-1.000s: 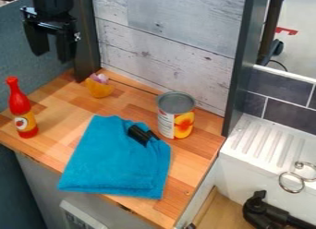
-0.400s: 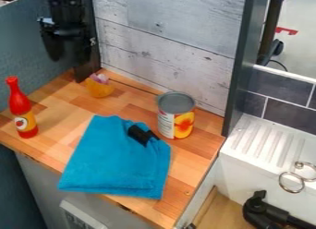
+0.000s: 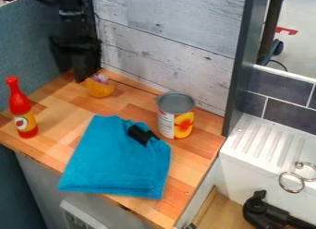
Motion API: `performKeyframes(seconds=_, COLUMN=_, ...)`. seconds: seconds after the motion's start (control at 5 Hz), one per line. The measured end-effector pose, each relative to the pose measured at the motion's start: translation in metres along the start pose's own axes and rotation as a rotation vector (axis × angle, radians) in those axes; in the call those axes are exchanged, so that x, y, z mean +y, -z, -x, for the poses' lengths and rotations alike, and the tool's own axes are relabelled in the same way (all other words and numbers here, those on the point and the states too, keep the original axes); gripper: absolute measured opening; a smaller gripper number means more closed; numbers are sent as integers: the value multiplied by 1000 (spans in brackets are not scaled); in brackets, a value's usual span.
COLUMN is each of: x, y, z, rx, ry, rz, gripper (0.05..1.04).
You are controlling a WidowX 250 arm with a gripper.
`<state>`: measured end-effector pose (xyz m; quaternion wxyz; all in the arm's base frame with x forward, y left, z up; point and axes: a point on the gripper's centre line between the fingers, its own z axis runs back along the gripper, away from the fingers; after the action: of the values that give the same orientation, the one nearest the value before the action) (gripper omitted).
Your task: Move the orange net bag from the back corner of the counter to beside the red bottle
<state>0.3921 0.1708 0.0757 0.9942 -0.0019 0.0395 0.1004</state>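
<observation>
Black hand (image 3: 75,66) near orange toy (image 3: 99,88), upper left
Kinda dark, can't tell wide or narrow; low swing might tip it.

Wide gap between red bottle (image 3: 23,108) and blue cloth (image 3: 117,159); can (image 3: 176,115) seemingly blocks right rear.

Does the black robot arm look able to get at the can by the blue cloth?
Probably yes: the gripper hangs at the upper left, and the can stands upright with nothing on or above it.
</observation>
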Motion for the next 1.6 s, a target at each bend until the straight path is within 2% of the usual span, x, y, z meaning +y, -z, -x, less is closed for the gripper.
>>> performKeyframes(seconds=0.2, x=-10, y=7, z=-11, rx=-42, ry=-24, rz=10, gripper=1000)
performKeyframes(seconds=0.4, x=-11, y=14, z=-19, rx=-54, ry=-63, rz=27, gripper=1000)
performKeyframes(seconds=0.8, x=-7, y=29, z=-27, rx=-18, ry=-99, rz=19, gripper=1000)
performKeyframes(seconds=1.0, x=-2, y=44, z=-28, rx=12, ry=-138, rz=46, gripper=965)
performKeyframes(seconds=1.2, x=5, y=50, z=-27, rx=20, ry=-162, rz=71, gripper=697)
performKeyframes(seconds=1.4, x=6, y=51, z=-28, rx=7, ry=-176, rz=92, gripper=481)
performKeyframes(seconds=1.6, x=4, y=54, z=-25, rx=20, ry=-162, rz=101, gripper=386)
